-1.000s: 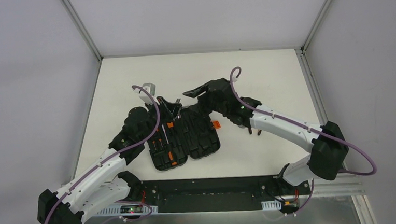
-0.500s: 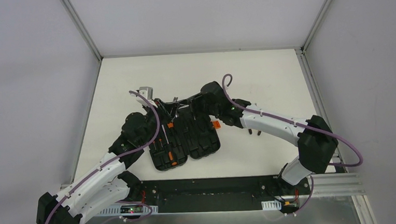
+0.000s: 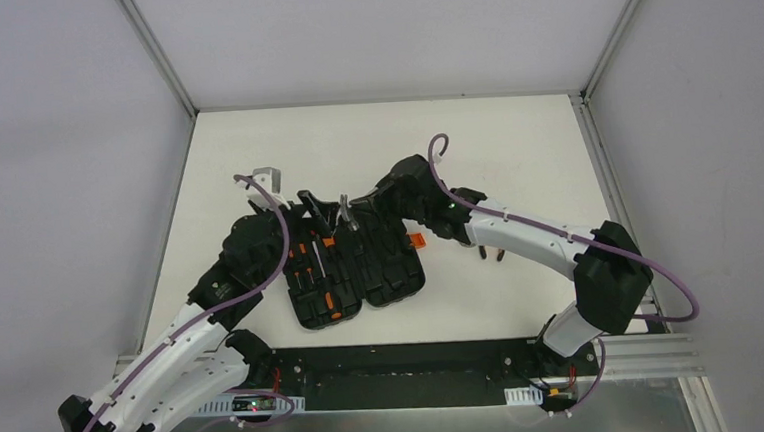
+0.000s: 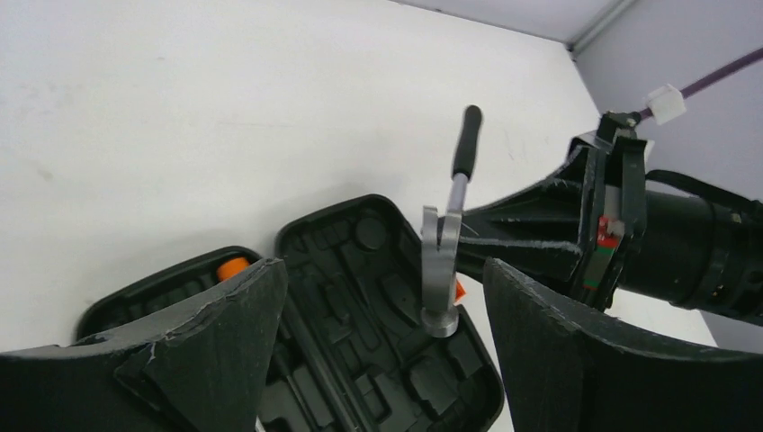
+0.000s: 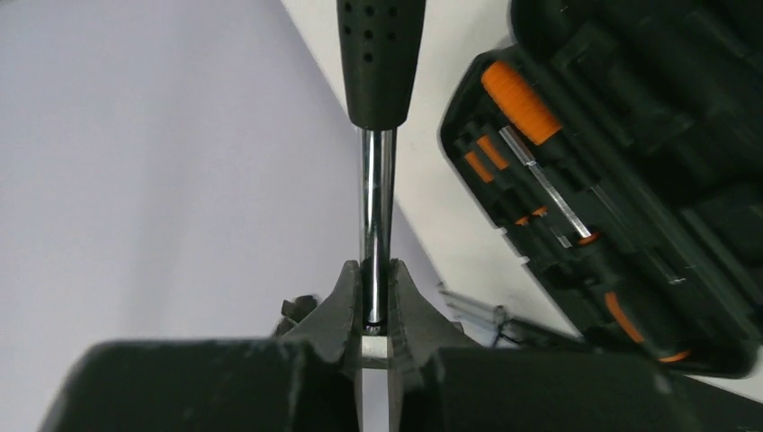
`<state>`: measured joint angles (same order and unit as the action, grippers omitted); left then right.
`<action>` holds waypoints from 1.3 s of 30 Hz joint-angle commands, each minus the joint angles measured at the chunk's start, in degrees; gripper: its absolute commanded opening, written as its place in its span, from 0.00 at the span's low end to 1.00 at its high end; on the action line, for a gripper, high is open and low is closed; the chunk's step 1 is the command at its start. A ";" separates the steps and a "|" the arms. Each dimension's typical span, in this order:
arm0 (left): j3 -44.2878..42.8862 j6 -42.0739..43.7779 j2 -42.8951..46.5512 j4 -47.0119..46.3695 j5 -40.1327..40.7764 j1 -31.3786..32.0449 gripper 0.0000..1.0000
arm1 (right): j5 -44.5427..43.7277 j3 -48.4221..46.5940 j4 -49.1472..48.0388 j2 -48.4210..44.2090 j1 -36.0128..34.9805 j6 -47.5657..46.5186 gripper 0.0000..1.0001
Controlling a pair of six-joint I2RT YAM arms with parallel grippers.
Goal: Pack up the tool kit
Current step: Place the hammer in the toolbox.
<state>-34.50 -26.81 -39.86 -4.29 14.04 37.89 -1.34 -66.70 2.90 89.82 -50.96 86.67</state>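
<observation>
Toward the near edge, the case [image 3: 393, 271] holds screwdrivers [image 5: 543, 185]; my right gripper [image 5: 374, 274] clamps the unstowed hammer [image 4: 441, 270], left gripper [image 4: 380, 279] gapes.

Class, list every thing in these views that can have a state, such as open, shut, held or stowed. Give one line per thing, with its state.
tool case: open, lying flat.
hammer: out of its slot, gripped by its metal shaft above the case.
screwdrivers: seated in their slots.
orange latch: undone.
right gripper: jaws shut on the hammer.
left gripper: jaws open, empty.
</observation>
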 commanded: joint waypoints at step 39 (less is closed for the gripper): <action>-8.39 18.41 3.70 33.32 26.98 -7.21 0.99 | -6.78 -18.91 40.39 18.98 -11.82 -66.85 0.00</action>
<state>-43.44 -9.43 -36.45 30.65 39.72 31.38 -7.35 -85.41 44.71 108.51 -62.74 18.22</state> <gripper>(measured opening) 0.990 0.057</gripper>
